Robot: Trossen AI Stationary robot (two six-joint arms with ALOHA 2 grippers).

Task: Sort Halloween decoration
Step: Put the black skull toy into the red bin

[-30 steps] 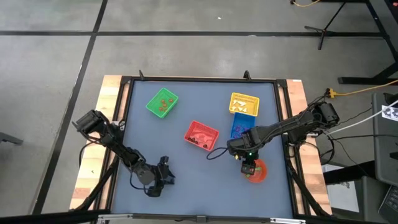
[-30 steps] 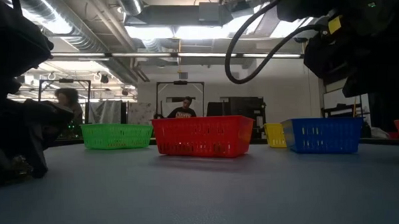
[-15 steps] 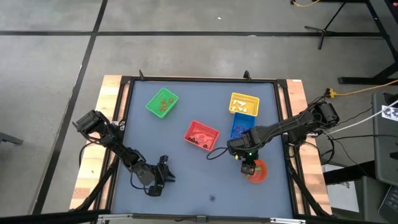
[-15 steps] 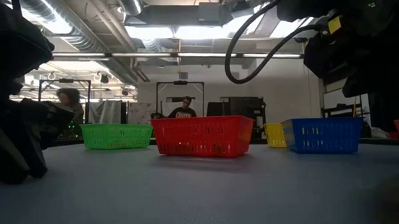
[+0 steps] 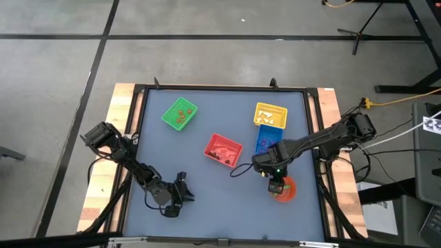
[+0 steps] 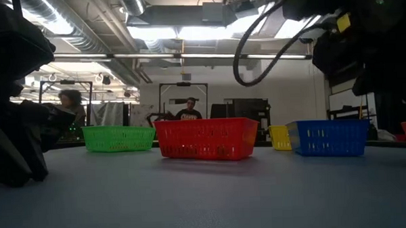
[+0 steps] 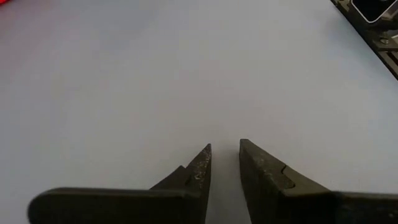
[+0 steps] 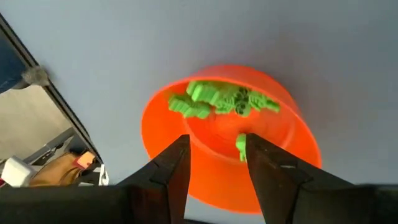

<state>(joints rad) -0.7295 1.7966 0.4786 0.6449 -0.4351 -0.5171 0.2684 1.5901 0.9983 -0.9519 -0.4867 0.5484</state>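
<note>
In the high view, four baskets sit on the counter (image 5: 207, 200): one upper left (image 5: 180, 114), one at centre (image 5: 223, 149), two next to each other at upper right (image 5: 270, 114) (image 5: 264, 140). The bowl (image 5: 283, 190) lies lower right, under the right pincer (image 5: 275, 184). The left pincer (image 5: 180, 196) rests lower left.

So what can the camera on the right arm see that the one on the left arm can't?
Only the right wrist view shows the red bowl with green trinkets inside, and the right gripper hanging over it with a gap between its fingers. Only the left wrist view shows the left gripper, fingers close together with nothing between them, over bare table. Both look past dark fingers at that same grey-blue tabletop.
</note>
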